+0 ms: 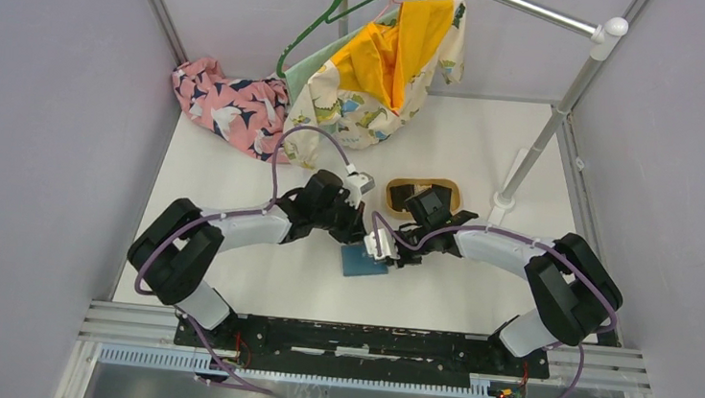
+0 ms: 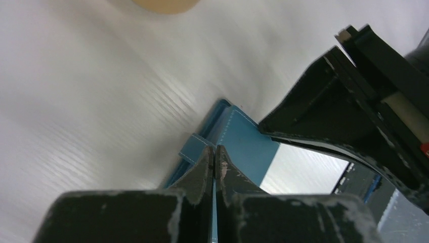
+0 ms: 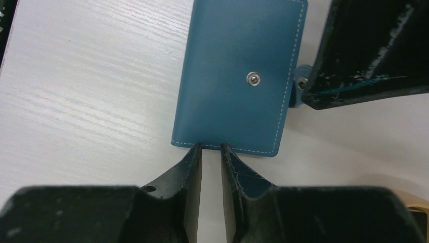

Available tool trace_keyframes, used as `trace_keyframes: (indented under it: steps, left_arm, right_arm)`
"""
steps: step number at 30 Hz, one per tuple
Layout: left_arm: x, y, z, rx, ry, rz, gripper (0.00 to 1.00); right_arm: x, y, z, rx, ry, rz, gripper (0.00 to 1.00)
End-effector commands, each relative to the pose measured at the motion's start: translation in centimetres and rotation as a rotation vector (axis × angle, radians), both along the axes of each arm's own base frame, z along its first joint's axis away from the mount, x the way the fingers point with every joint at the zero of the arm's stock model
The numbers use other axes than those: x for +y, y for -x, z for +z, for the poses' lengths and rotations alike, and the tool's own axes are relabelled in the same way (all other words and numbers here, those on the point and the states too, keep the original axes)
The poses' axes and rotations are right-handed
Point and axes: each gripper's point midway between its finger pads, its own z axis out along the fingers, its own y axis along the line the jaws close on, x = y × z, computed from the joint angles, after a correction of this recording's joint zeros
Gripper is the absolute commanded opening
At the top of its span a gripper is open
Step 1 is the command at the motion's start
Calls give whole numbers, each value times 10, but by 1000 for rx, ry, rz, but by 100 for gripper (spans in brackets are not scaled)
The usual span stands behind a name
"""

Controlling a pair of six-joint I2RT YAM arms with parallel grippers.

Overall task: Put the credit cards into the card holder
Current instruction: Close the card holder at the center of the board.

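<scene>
We see the teal card holder point(image 1: 360, 263) lying flat and folded shut on the white table point(image 1: 455, 299), near the middle, between the two wrists. Its silver snap stud point(image 3: 253, 78) faces up on the cover, and pale stitching runs along the edges.

The left gripper point(image 2: 215, 151) is closed tight, fingertips pressed together at the card holder's side. There the small snap tab point(image 2: 194, 150) sticks out, and a thin teal sliver shows between the fingers, so it seems to pinch that tab. The right wrist view agrees – a teal line sits inside the closed dark jaws right beside the tab.

The right gripper point(image 3: 211, 148) stands only a narrow slit open. Its two fingertips point(image 3: 195, 152) meet the near short edge of the card holder, and only bare table shows in the gap between them; it holds nothing that we can see.

Just beyond the right wrist lies an oval wooden tray point(image 1: 453, 187), partly hidden by the arm – dark pieces lie in it. At the far side, a pink patterned cloth point(image 1: 227, 103) lies crumpled on the table, and a yellow-lined printed garment point(image 1: 394, 68) hangs from a green hanger point(image 1: 331, 9)
</scene>
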Motion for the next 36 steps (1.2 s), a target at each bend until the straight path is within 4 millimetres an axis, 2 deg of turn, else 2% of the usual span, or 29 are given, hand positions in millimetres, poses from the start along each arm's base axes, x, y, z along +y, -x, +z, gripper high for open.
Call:
trace_keyframes:
  steps: [1,5,9,13,15,23,30,36]
  left_arm:
    - [-4,20,12,45,15,54,2]
    - [2,30,6,62,-20,83,2]
    - [8,33,5,67,-33,122,2]
    - [10,34,6,63,-36,134,2]
    - [10,35,6,65,-37,132,2]
    - [6,44,11,64,-5,84,2]
    - [0,55,8,110,19,35,2]
    - [1,62,-2,144,3,23,3]
  right_arm:
    - [13,-9,20,-12,-50,-16,25]
    - [21,-6,33,4,-105,-10,25]
    - [32,14,48,53,-201,61,25]
    - [44,42,44,83,-219,156,24]
    - [48,47,33,74,-176,171,24]
    - [35,30,0,1,-15,105,19]
    - [31,26,-10,5,26,87,19]
    - [31,26,-11,7,32,87,19]
